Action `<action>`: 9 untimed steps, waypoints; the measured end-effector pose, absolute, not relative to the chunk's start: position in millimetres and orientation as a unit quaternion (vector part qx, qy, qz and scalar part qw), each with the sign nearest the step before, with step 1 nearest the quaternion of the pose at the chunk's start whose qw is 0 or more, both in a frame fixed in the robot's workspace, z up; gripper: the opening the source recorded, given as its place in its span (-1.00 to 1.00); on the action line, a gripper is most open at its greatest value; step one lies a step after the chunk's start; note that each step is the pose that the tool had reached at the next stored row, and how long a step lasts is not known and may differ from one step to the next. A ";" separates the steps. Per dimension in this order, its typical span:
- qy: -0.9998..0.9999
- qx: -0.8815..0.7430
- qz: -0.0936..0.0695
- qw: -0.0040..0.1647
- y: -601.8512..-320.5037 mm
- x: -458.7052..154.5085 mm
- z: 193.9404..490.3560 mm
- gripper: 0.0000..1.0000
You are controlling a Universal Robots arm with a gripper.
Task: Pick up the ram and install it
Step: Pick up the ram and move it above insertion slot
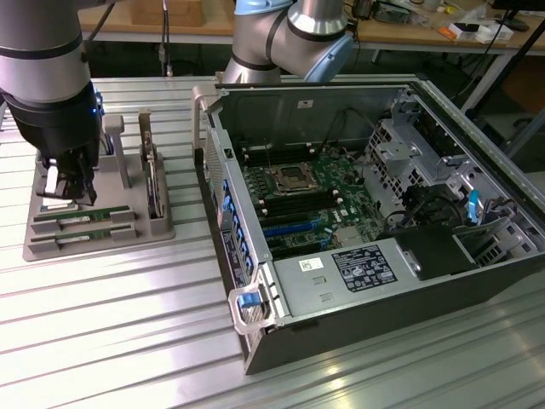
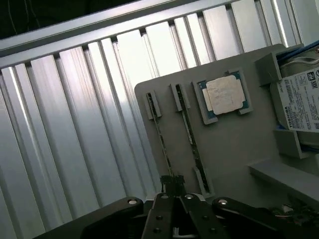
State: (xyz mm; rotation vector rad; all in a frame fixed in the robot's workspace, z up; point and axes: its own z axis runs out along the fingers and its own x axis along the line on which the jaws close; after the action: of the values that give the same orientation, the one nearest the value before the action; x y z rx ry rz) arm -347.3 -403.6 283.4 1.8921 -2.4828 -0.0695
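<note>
Two ram sticks [image 1: 83, 216] stand on edge in the slots of a grey holder tray [image 1: 157, 228] at the exterior view's left. In the wrist view these ram sticks [image 2: 162, 144] are thin green strips running away from my gripper [image 2: 173, 191]. My gripper [image 1: 70, 192] hangs over the tray's front part, fingers shut together, with its tips at the near end of one stick. I cannot tell whether they touch it. The open computer case [image 1: 383, 213] lies to the right, with its motherboard memory slots [image 1: 294, 204] exposed.
On the tray sit a square silver processor [image 2: 223, 94], a hard drive [image 2: 301, 99] and an upright card with a metal bracket [image 1: 152, 183]. The ribbed metal table [image 1: 128, 324] spreads around. The case's raised side wall [image 1: 217, 196] stands between tray and motherboard.
</note>
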 end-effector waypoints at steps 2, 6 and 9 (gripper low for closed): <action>-0.785 0.619 -0.022 0.010 -403.6 -347.3 283.4 -0.79; -0.766 0.643 -0.021 0.011 -403.6 -347.3 283.4 -0.79; -0.755 0.655 -0.020 0.012 -403.6 -347.3 283.4 -0.79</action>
State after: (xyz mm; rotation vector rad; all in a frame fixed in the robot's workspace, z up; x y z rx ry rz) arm -347.3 -403.6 283.4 2.0436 -2.3535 -0.0636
